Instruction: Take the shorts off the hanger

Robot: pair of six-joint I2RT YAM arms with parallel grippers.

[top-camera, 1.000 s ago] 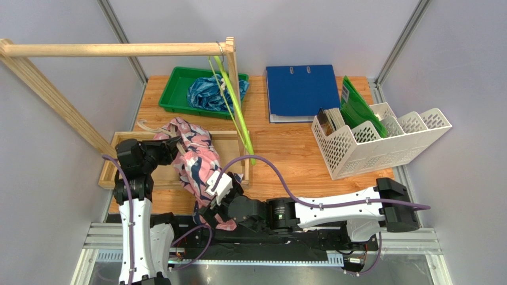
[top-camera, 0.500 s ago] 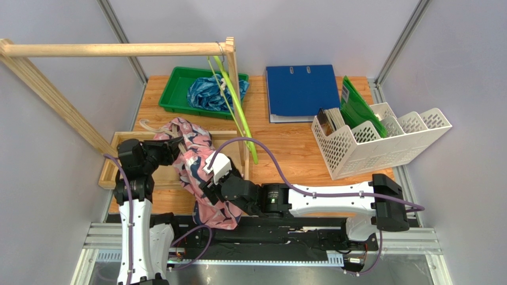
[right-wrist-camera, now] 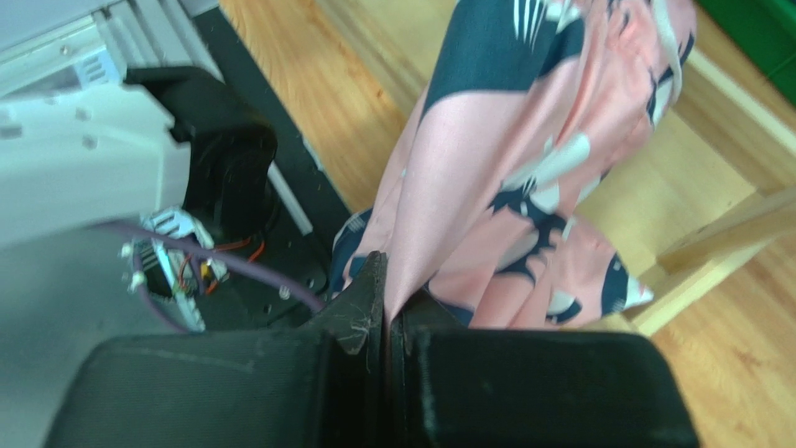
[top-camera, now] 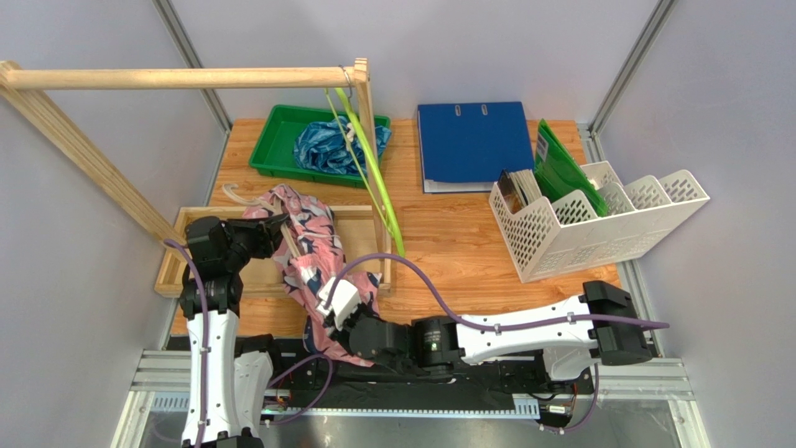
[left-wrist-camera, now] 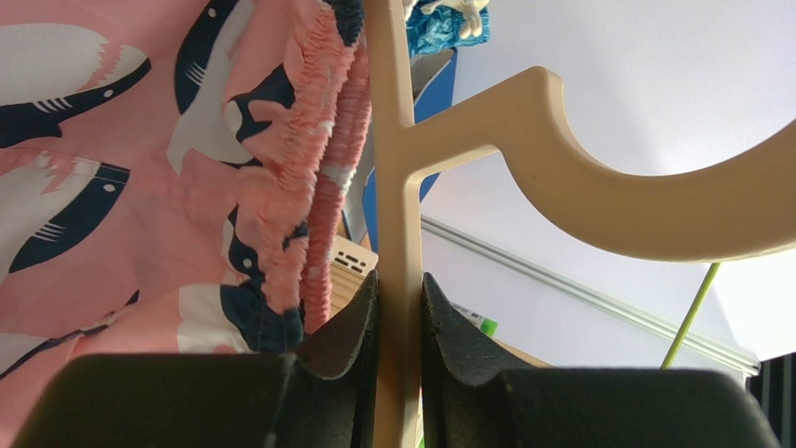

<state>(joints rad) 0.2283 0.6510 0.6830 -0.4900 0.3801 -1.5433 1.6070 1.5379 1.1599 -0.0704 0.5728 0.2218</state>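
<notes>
The pink shorts [top-camera: 308, 252] with dark-blue and white sharks hang from a beige hanger [top-camera: 232, 195] over the wooden tray. My left gripper [top-camera: 274, 230] is shut on the hanger's stem [left-wrist-camera: 397, 187], with the elastic waistband [left-wrist-camera: 322, 177] just left of it. My right gripper [top-camera: 327, 315] is in the air near the table's front edge. It is shut on a fold of the pink shorts [right-wrist-camera: 486, 187], and the fabric runs up from between its fingers. The blue-teal shorts [top-camera: 322, 145] lie in the green tray.
A wooden rack rail [top-camera: 177, 77] spans the upper left, with green hangers [top-camera: 369, 173] dangling from its right end. The green tray [top-camera: 271, 140] is at the back. A wooden tray [top-camera: 364, 217] is in front of it, and a blue binder [top-camera: 472, 145] and a white file organizer [top-camera: 598, 224] lie to the right.
My right gripper went from open to shut on the lower part of the pink shorts and shifted toward the near edge. The left gripper kept its hold on the hanger.
</notes>
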